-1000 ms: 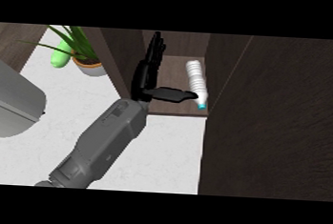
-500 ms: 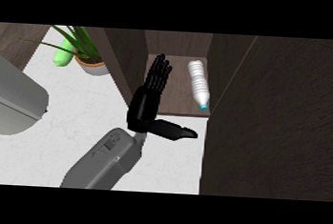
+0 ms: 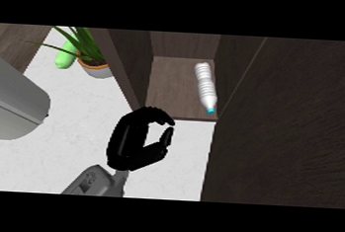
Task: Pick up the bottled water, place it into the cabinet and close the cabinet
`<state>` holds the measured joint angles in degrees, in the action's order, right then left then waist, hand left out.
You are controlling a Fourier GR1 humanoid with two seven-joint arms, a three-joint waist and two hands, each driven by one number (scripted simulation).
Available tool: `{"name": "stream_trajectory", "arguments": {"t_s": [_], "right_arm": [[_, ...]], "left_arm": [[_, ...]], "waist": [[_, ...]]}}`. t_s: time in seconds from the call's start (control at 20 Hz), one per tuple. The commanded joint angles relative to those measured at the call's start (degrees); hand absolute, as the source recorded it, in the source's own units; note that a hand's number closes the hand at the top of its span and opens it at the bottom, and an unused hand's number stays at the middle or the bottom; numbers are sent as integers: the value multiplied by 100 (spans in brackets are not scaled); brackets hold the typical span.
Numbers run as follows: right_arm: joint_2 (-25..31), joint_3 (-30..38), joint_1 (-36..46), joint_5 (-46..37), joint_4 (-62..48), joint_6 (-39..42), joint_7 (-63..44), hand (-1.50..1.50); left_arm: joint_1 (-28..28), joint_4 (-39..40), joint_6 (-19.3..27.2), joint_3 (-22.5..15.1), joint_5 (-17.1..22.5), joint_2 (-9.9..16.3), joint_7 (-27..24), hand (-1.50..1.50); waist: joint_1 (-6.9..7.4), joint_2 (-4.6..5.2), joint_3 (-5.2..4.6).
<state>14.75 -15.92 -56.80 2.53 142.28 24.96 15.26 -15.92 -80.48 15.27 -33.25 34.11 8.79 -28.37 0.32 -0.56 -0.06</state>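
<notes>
Already the clear ribbed plastic water bottle (image 3: pixel 204 87) lies inside the dark wooden cabinet (image 3: pixel 178 88); the black hand (image 3: pixel 139 140), clenched and empty, might misjudge the door.

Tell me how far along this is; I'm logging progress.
Done: the clear ribbed plastic water bottle lies inside the dark wooden cabinet. In hand: nothing; the black hand sits outside the cabinet, fingers curled on nothing. Left: closing the dark cabinet door, which stands open.
</notes>
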Motion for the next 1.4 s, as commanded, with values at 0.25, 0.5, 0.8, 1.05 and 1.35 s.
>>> {"name": "stream_trajectory", "arguments": {"t_s": [0.25,0.5,0.8,1.05,1.35], "right_arm": [[721,-363,109,-762,876,553,-56,150],[963,-932,-166,-1055,1286,626,-84,150],[1204,-1987,364,-1369,1058,815,-459,150],[1278,-2266,966,-1482,1107,670,-962,150],[1075,-3003,1114,-1081,865,350,-1217,150]], "left_arm": [[1258,-1393,-155,371,203,1042,98,-150],[1984,-1924,-390,706,482,1385,-135,-150],[2597,-2527,-700,1093,1049,1786,50,-150],[2873,-2551,-1093,1447,1255,2068,-114,-150],[3227,-2791,-1460,1760,1529,2481,-24,-150]], "waist": [[36,-6,-3],[-34,-36,-14],[137,-73,-34],[285,-46,-72],[360,-37,-78]]}}
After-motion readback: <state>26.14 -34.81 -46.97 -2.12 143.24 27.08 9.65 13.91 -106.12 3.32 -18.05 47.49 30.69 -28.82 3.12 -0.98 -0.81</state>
